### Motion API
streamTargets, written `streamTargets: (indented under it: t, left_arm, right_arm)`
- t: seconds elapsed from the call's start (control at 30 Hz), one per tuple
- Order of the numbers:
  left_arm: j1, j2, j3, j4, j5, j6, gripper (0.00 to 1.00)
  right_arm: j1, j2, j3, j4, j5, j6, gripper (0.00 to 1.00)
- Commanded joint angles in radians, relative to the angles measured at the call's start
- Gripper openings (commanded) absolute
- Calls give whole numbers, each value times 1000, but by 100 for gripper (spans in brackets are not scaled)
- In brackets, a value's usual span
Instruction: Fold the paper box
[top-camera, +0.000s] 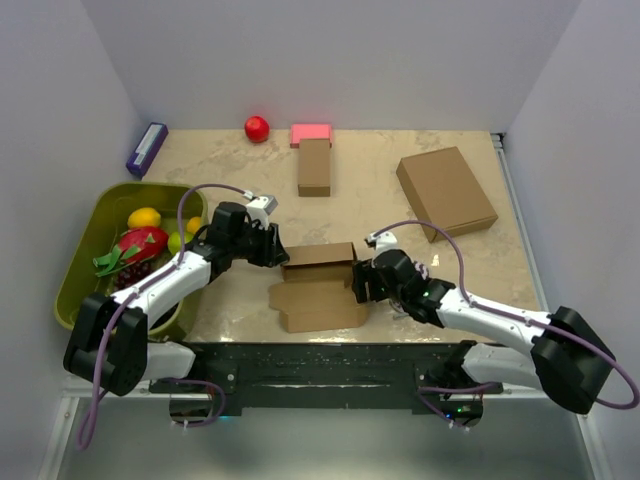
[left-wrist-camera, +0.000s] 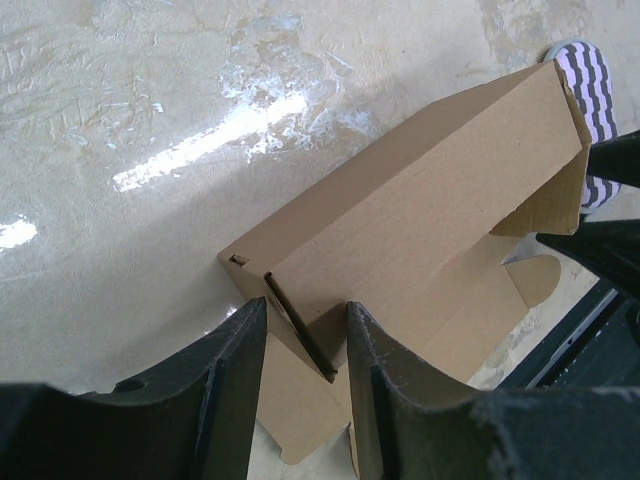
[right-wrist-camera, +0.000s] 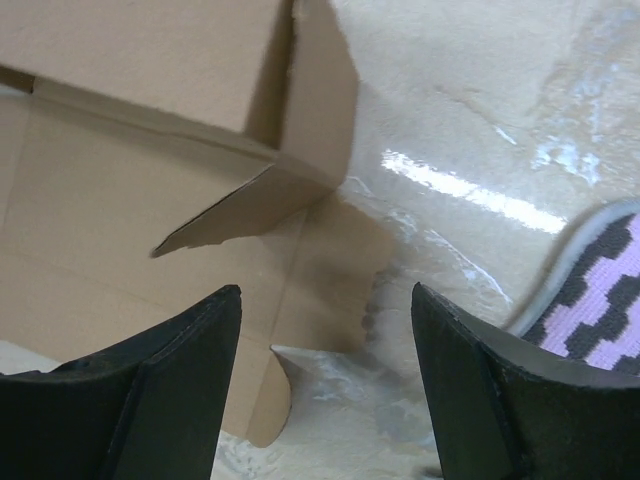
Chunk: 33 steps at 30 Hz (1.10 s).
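The pale, marbled surface (top-camera: 220, 165) takes up most of the space, with the two arms reaching in from its near edge. At the far left sits a green bin (top-camera: 85, 240) with fruit in it, a yellow one (top-camera: 144, 217) and a pink dragon fruit (top-camera: 140, 243) among them. Towards the back right lies a large, square-ish brown box (top-camera: 447, 192).

The paper box (top-camera: 320, 295) lies at the middle of the surface near the front edge, between the two arms. It is half formed. Its back wall stands up, and the base and front flaps lie flat. In the left wrist view the raised wall (left-wrist-camera: 420, 200) runs away from the camera. The right wrist view shows the right end, where a side flap (right-wrist-camera: 310, 90) stands upright and another flap leans over the flat base.

The left gripper (top-camera: 272, 245) (left-wrist-camera: 305, 310) is at the box's left end. Its jaws are closed about halfway onto the upright corner there, with a finger (left-wrist-camera: 240, 380) against each side of the card. The right gripper (top-camera: 360, 283) (right-wrist-camera: 325, 300) is just beside the box's right end. Its jaws are spread wide and hold nothing, with only bare surface and the edge of a flap between them.

Along the back are a narrow brown box (top-camera: 314, 167), a pink block (top-camera: 311, 132) touching its far end, a purple box (top-camera: 147, 148) in the left corner and a small red ball (top-camera: 257, 127).
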Motion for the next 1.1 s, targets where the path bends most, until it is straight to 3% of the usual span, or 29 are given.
streamTargets:
  t: [0.0, 0.37, 0.67, 1.07]
  left_arm:
    - [5, -8, 12, -47, -49, 49, 42]
    - [5, -14, 12, -48, -41, 54, 42]
    - [7, -11, 12, -47, -37, 55, 42]
    - [5, -14, 10, -48, -35, 60, 41]
  right_arm:
    - [47, -10, -2, 136, 60, -56, 72]
    - [65, 80, 47, 179, 110, -48, 70]
    - [65, 48, 42, 155, 194, -47, 68]
    - [65, 211, 87, 388, 161, -212, 64]
